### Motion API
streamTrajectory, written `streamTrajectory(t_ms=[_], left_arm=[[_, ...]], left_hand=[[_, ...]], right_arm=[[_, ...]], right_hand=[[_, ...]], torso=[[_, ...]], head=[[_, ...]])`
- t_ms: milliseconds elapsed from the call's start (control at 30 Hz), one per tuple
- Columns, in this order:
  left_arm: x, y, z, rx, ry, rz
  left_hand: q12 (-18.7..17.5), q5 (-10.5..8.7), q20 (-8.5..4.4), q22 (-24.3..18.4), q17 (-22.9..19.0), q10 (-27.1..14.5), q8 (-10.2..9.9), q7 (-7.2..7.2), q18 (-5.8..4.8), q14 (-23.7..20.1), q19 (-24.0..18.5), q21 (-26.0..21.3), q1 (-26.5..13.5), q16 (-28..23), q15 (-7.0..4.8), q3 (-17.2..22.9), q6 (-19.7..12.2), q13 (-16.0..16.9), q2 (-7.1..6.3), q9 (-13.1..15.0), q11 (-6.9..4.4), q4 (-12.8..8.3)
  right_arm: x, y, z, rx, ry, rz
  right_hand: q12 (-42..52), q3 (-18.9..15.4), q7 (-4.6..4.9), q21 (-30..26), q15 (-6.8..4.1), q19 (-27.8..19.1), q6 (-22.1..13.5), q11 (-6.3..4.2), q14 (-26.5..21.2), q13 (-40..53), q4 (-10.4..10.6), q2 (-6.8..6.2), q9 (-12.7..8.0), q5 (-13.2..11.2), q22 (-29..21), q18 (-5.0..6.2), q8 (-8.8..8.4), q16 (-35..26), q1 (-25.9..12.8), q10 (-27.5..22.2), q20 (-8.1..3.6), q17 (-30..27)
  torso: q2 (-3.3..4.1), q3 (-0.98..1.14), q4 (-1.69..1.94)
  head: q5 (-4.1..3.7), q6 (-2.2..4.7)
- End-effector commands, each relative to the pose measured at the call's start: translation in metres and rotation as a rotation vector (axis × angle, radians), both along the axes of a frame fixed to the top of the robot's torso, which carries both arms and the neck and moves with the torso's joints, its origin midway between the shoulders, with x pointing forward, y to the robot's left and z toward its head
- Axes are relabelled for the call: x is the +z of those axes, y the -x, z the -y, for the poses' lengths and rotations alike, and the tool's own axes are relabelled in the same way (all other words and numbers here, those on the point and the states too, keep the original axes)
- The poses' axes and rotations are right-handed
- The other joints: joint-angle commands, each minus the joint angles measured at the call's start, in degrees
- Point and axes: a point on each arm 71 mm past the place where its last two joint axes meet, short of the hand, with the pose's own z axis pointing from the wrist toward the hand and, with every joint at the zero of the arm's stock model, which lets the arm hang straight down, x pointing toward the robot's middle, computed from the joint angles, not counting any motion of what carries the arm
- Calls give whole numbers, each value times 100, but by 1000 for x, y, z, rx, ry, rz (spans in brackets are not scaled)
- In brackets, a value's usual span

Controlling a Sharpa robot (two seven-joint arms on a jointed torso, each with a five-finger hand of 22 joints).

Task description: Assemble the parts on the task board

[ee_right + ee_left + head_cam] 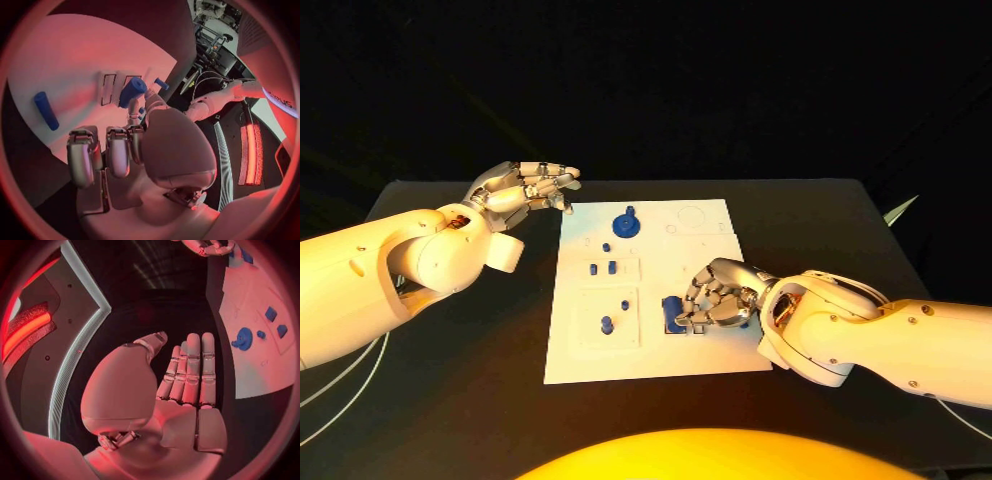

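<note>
The white task board [646, 345] lies in the middle of the black table. My right hand [714, 298] is curled over its right side, thumb and a finger pinching a short blue cylinder [132, 91] just above the board; the same part shows under the fingers [678, 318]. A round blue knob [629, 224] stands at the board's far end, with small blue pegs [603, 267] and a blue oval piece [606, 323] set in recesses on the left half. My left hand [524, 188] hovers off the board's far left corner, its fingers [190, 370] straight and holding nothing.
A blue rod [46, 110] lies loose on the board [75, 65] near my right hand. In the left wrist view the knob [244, 338] and three small blue pieces [276, 322] sit on the board. Bare black table [473, 340] surrounds the board.
</note>
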Motion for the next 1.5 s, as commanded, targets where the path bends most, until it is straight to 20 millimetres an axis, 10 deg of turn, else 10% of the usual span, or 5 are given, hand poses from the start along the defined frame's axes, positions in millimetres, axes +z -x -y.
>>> streamTrajectory(t_ms=[33,900,1500], left_arm=[[1,1,2,-14,7,6],[1,1,1,-12,6,5],[2,3,-1,-6,7,10]], left_hand=[[33,15,8,-6,-5,-37,-4,6,71,-28,33,-23,59,-24,-7,-39,-43,-9,16,9,18,-1],[39,15,8,-14,-8,-39,0,7,71,-30,39,-36,76,-29,-7,-45,-43,-11,25,11,19,4],[39,15,8,-14,-8,-39,0,7,71,-30,39,-36,76,-29,-7,-45,-43,-11,25,11,19,4]], right_arm=[[-2,-1,-2,22,22,2],[3,-3,2,-8,1,110],[16,1,81,-185,130,107]], right_hand=[[40,69,-1,26,-43,600,45,-38,497,1187,1,7,2,33,1508,-83,12,35,84,347,-34,986],[71,268,-15,26,-64,600,72,-55,499,1207,68,-91,-4,24,1508,-83,13,38,290,362,-58,998],[-237,376,278,26,146,600,-326,196,487,1056,148,-175,-235,14,1508,-83,-527,18,-122,210,105,955]], torso=[[-1,-2,0],[-5,2,-9],[-4,-2,-33]], head=[[9,-6],[17,-7],[-156,48]])
